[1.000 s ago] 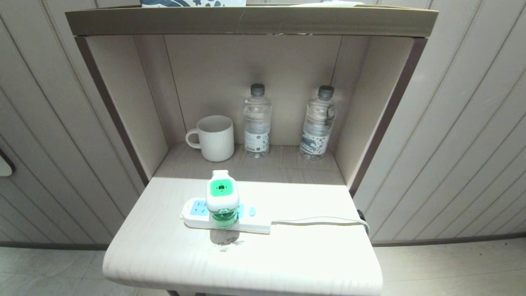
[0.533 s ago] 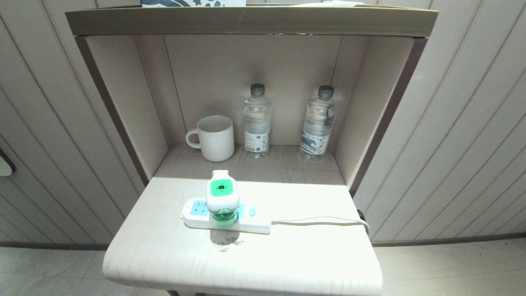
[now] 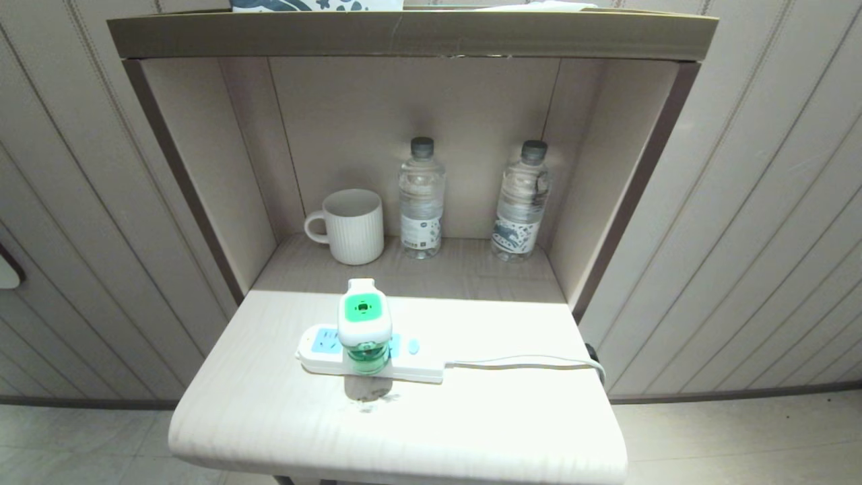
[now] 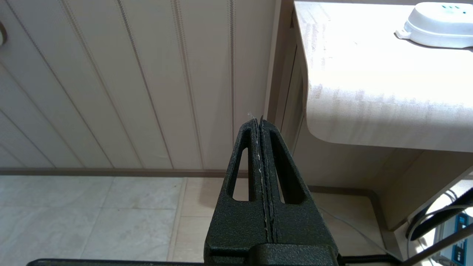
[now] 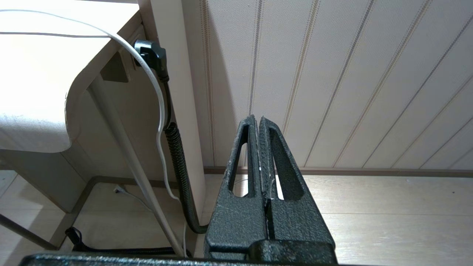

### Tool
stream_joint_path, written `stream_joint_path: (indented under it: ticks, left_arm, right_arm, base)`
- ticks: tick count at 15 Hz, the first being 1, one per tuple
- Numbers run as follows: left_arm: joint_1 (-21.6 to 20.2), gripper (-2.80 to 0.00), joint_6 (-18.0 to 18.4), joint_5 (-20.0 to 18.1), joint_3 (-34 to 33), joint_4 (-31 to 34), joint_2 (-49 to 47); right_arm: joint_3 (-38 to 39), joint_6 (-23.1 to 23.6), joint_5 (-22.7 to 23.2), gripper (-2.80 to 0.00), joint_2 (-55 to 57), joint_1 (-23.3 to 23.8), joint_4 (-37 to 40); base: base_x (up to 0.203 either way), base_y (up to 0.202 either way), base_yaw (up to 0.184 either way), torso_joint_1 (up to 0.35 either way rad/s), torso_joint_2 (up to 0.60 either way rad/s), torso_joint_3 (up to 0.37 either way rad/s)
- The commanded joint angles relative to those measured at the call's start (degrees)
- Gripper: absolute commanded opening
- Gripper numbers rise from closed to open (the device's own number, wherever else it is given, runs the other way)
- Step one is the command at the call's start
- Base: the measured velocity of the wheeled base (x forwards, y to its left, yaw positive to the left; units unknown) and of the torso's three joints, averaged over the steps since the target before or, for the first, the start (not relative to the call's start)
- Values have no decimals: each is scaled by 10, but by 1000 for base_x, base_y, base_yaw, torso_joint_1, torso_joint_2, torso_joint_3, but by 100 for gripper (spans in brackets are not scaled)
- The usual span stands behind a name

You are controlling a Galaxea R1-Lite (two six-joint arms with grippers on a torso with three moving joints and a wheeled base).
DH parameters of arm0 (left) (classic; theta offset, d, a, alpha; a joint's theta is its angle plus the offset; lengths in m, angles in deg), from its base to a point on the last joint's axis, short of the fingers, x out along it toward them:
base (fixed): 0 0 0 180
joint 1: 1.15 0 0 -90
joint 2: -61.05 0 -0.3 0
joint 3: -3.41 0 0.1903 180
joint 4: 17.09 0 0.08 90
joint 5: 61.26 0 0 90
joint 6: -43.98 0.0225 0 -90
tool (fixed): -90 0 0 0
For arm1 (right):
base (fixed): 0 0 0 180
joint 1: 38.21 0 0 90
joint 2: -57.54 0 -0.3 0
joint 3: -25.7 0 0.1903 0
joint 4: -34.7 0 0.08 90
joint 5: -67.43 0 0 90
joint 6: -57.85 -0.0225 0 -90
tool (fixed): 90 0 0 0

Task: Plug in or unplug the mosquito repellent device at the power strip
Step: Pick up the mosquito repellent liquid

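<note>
One mosquito repellent device (image 3: 364, 325) is standing plugged into one power strip (image 3: 316, 350), which is lying near the middle of the table (image 3: 471, 431), a little toward the robot's left. The device's green top is facing up and its green liquid bottle is hanging over the strip's near edge. One thin white cord (image 3: 525, 364) is running from the strip to the table's right edge and is dropping over it.

In the niche behind the table, one white mug (image 3: 351, 225) and two water bottles (image 3: 421, 199) (image 3: 520, 202) are standing in a row near the back wall, apart from each other. The table surface in front of the strip and to its right is lying bare up to the rounded front edge.

The left pincer (image 4: 259, 123) is hanging low beside the table's left corner, below the top, with its jaws pressed together and gripping nothing. The right pincer (image 5: 258, 122) is hanging low by the table's right side, near a black plug (image 5: 149, 55) and the hanging cord, also clenched and gripping nothing.
</note>
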Motion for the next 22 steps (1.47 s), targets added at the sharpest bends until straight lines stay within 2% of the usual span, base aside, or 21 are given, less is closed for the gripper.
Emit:
stream_joint_path:
  ticks: [1, 22]
  left_arm:
    - [0, -280, 0, 0, 0, 0, -1]
    - [0, -280, -2, 0, 0, 1, -1]
  right_arm:
    - [0, 0, 1, -280, 1, 0, 0]
    - [1, -3, 0, -280, 1, 0, 0]
  base:
    - [0, 0, 0, 0, 0, 0]
    - [0, 0, 0, 0, 0, 0]
